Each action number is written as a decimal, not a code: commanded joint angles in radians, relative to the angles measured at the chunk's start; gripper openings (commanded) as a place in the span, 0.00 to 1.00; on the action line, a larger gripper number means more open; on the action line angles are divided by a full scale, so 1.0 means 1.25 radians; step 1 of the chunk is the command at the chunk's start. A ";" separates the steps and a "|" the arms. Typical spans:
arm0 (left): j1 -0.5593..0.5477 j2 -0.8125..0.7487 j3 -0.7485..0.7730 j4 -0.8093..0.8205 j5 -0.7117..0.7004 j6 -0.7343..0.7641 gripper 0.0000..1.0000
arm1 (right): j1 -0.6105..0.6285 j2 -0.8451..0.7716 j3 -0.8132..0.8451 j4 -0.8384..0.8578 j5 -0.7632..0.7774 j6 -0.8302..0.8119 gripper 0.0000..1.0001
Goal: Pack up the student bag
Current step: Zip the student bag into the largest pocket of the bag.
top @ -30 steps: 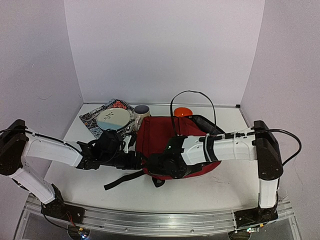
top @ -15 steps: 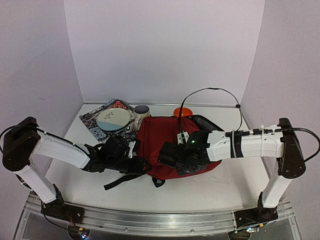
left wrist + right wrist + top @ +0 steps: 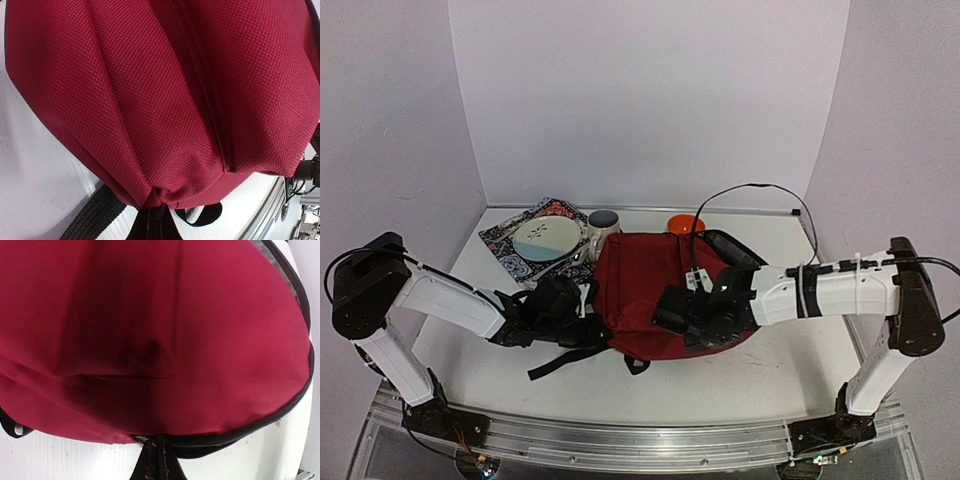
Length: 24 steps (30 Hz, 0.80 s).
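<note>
Dark red fabric marks the student bag point(image 3: 645, 285), which lies mid-surface point(image 3: 775, 375) between the two arms. The left pincer point(image 3: 590, 320) is closed, pinching the puckered fabric at the bag's near-left edge, just beside a black strap point(image 3: 565, 358). The right pincer point(image 3: 667, 322) has its fingers pressed together on the bag's black zip rim. At far left a plate point(image 3: 545, 238) rests on a patterned mat point(image 3: 500, 235), with a mug point(image 3: 603, 224) beside it. An orange object point(image 3: 685, 222) sits behind the bag.
</note>
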 commanded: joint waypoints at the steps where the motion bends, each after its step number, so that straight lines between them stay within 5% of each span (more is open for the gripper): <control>1: 0.027 -0.016 -0.024 0.032 -0.033 0.013 0.00 | -0.025 -0.096 -0.068 -0.046 0.003 0.000 0.00; 16: 0.153 -0.049 -0.031 -0.079 -0.087 0.083 0.00 | -0.084 -0.331 -0.199 -0.023 -0.074 -0.077 0.00; 24: 0.153 -0.017 0.058 -0.141 -0.147 0.163 0.00 | -0.004 -0.315 -0.178 0.089 -0.232 -0.192 0.00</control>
